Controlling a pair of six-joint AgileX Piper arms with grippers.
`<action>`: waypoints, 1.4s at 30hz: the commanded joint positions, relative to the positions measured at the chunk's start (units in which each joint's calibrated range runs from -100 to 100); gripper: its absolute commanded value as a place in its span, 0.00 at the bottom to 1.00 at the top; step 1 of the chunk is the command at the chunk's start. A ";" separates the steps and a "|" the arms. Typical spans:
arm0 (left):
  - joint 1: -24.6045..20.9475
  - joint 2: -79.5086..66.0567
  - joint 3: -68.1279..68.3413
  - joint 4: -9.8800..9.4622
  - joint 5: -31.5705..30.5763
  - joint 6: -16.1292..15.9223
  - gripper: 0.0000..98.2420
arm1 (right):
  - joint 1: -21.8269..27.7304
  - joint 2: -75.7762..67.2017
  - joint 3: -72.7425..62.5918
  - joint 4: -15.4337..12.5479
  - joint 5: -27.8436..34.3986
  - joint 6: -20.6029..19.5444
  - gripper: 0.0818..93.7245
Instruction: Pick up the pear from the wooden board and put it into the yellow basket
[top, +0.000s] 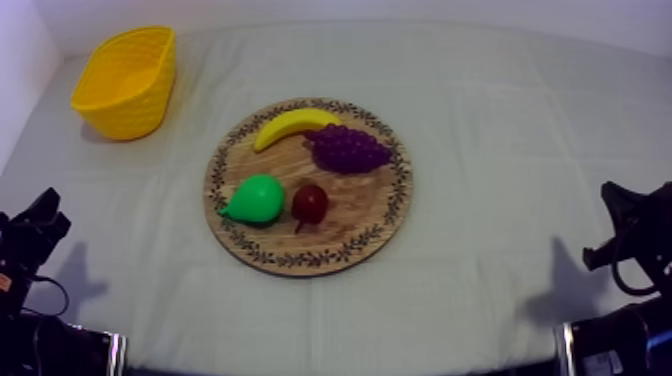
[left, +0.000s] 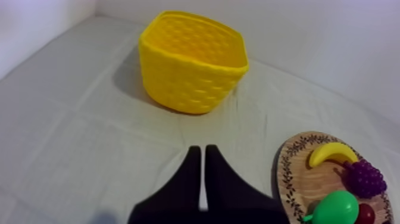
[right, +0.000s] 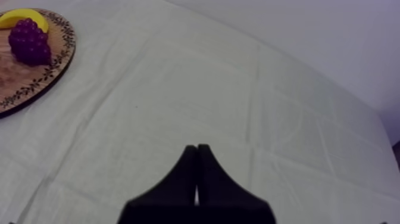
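creased grey-white cloth under the wooden board; pale wall behind.

No readable text, label, brand, number or sign on any surface. Rim of round wooden board: dark leafy garland, ornament only, no letters. Wall of yellow woven basket: dimpled weave pattern, no markings.
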 joint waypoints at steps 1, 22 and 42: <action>0.02 -0.04 0.00 -0.03 0.00 0.01 0.00 | 0.00 -0.03 -0.02 0.01 0.02 0.01 0.00; 0.13 -0.04 0.00 -0.03 1.34 0.19 0.00 | 0.00 -0.03 -0.02 0.01 0.02 0.01 0.00; 6.63 7.98 -3.66 4.82 1.64 -1.37 0.00 | 0.00 -0.03 -0.02 0.01 0.02 0.03 0.00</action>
